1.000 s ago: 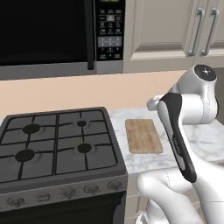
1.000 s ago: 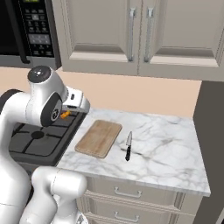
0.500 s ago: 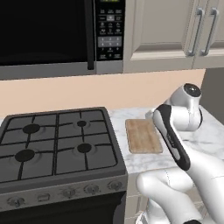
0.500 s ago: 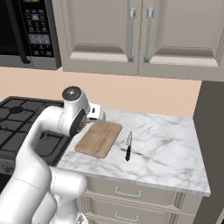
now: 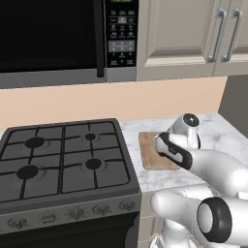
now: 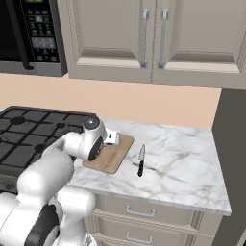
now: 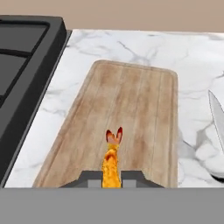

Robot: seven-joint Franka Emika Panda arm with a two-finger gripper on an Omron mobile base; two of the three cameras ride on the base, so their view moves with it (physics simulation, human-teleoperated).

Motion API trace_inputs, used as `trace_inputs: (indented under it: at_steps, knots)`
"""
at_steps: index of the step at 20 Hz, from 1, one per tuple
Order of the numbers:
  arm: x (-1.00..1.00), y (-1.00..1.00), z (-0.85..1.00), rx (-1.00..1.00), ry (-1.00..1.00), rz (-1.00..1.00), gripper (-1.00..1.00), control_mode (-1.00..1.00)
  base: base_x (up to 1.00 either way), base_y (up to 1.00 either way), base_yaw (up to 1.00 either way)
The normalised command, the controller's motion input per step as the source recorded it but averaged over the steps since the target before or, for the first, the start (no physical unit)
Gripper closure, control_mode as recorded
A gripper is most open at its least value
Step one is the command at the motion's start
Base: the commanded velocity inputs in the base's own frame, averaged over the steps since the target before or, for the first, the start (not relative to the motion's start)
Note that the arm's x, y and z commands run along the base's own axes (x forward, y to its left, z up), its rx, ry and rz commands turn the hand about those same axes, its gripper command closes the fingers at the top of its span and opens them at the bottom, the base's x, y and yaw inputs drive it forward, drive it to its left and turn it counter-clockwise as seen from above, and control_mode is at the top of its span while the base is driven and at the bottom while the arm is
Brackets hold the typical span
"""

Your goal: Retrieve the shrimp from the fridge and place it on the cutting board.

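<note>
Now the shrimp (image 7: 111, 162), a small curved orange piece with a forked reddish tail, sits clamped between the tips of the gripper (image 7: 111, 178), over the near half of the cutting board (image 7: 131, 118). The carry looks done; placing remains: lower, then part the tips. The board is flat grained wood on a veined marble counter (image 7: 192, 65); just beside it lies a steel knife (image 7: 217, 114).

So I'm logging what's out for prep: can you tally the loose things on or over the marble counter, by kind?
Cutting board: 1
Knife: 1
Shrimp, held between the tips of the gripper over the board: 1
Total: 3
</note>
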Motion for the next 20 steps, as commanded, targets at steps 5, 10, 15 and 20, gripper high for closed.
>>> trace_inputs:
  at_steps: [5, 10, 15, 20]
  knots:
    - [0.8, 0.0, -0.52, 0.0, 0.08, 0.0, 1.0, -1.0, 0.0, 0.0, 0.0]
    - [0.47, 0.0, -0.19, 0.0, 0.08, 0.0, 1.0, -1.0, 0.0, 0.0, 0.0]
    - [0.33, 0.0, -0.09, 0.0, 0.06, 0.0, -1.0, -1.0, 0.0, 0.0, 0.0]
    - [0.0, 0.0, 0.0, 0.0, 0.0, 0.0, -1.0, -1.0, 0.0, 0.0, 0.0]
